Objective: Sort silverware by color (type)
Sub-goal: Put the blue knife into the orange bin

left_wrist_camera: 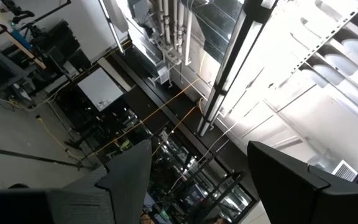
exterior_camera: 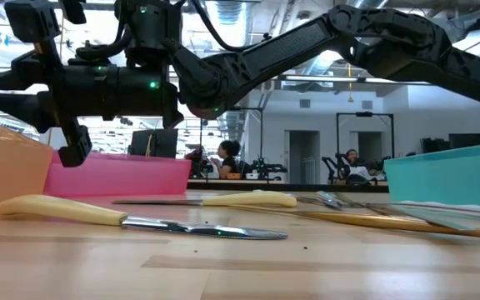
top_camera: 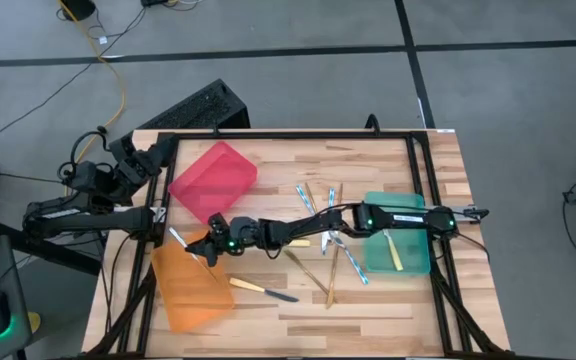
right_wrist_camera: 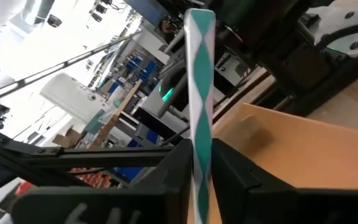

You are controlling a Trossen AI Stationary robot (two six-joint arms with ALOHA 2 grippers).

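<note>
The left claw (top_camera: pixel 160 150) waits off the bench's left far corner, its flat dark fingers (left_wrist_camera: pixel 129 180) spread wide and empty. Over the translucent orange bin (top_camera: pixel 193 290) near the bench's left front corner, the right claw (top_camera: pixel 196 247) is narrowly parted around a slim silvery-blue shiny piece (right_wrist_camera: pixel 199 93), whose long axis runs on past the fingertips; whether it is still pinched I cannot tell. On the bare wood (top_camera: pixel 268 320) between the bins, a yellow-handled knife (top_camera: pixel 263 290) lies roughly parallel to the front edge, and gold and silvery-blue pieces (top_camera: pixel 330 250) lie crossed at mid-bench, beside the teal bin (top_camera: pixel 418 262) holding one yellow piece (top_camera: pixel 395 252).
</note>
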